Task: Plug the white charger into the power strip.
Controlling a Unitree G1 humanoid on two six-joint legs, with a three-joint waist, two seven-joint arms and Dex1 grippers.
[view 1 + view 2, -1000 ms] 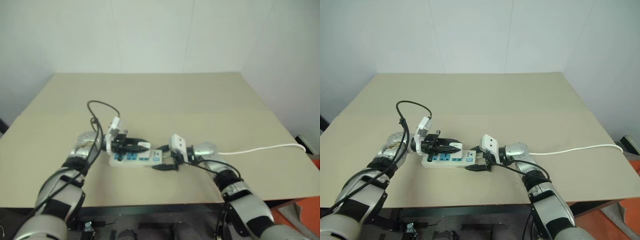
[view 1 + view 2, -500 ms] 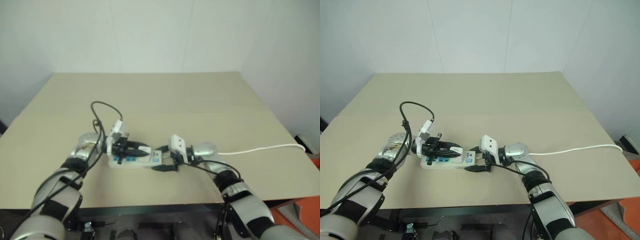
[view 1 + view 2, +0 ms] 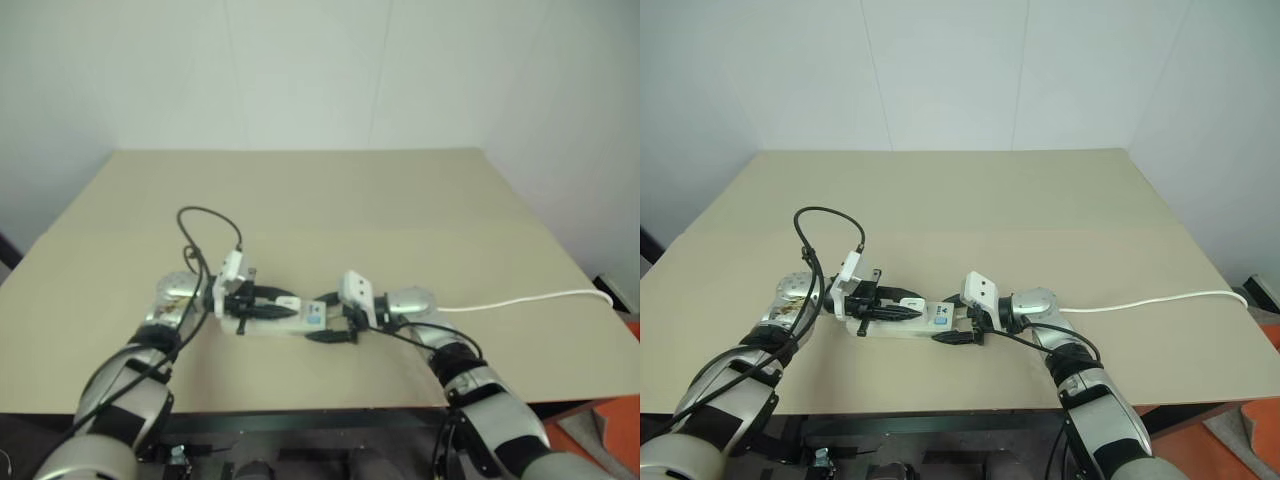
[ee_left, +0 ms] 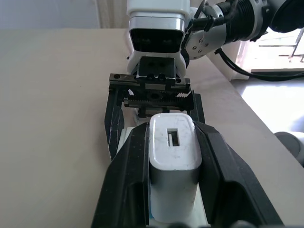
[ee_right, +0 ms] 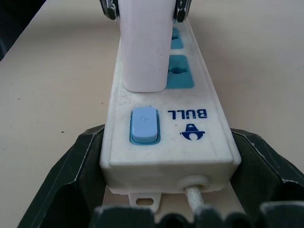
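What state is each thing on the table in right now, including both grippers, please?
white charger: held upright on the power strip, prong end down, seemingly plugged in.
power strip: flat on the table, cord end between the right gripper's fingers.
left gripper: shut on the white charger.
right gripper: fingers spread around the power strip's end.
table: tan, bearing the strip and its cord.

Smooth, slightly glossy white plastic is seen on the charger (image 4: 172, 183) and the scuffed power strip (image 5: 190, 137), with 1 blue plastic switch (image 5: 144, 124). Matt black fingers (image 4: 122, 190) and a matt tan table (image 3: 1040, 200) are shown.
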